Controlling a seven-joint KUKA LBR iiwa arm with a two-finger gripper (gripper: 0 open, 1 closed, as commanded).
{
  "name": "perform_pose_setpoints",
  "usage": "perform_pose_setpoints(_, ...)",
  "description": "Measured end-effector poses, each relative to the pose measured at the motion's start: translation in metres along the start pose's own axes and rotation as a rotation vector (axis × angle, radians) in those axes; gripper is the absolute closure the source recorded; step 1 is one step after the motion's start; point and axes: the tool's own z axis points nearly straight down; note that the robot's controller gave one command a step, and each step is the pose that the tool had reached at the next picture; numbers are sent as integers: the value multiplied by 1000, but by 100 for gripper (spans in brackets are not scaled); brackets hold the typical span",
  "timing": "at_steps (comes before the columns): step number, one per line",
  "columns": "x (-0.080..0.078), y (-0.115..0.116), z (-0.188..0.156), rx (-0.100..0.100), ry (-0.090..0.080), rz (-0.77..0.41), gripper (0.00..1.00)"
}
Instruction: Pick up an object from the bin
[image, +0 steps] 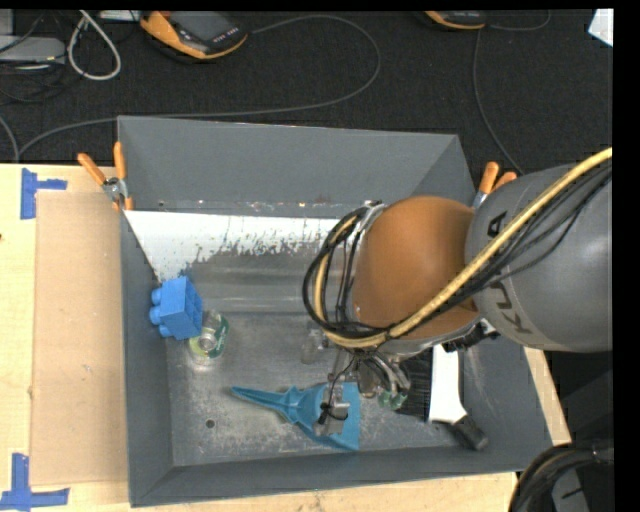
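My pincer is low over the bin's front edge, about midway along it, down on the wide end of a blue dustpan that lies on the bin floor with its thin handle pointing toward the left wall. I cannot tell whether the pincer is wide or narrow, nor whether it grips the dustpan. My orange wrist cover and looped cables hang above it. Just to the right lies a brush with a white handle and black bristles, near the front right corner. Well apart, by the left wall, a blue blocky toy rests touching a small clear glass piece
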Motion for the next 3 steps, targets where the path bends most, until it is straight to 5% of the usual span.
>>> perform_pose_setpoints(1,0,0,0,0,0,0,0)
perform_pose_setpoints(2,2,5,61,1,9,54,0)
perform_pose_setpoints(3,-7,-25,54,0,-4,46,0)
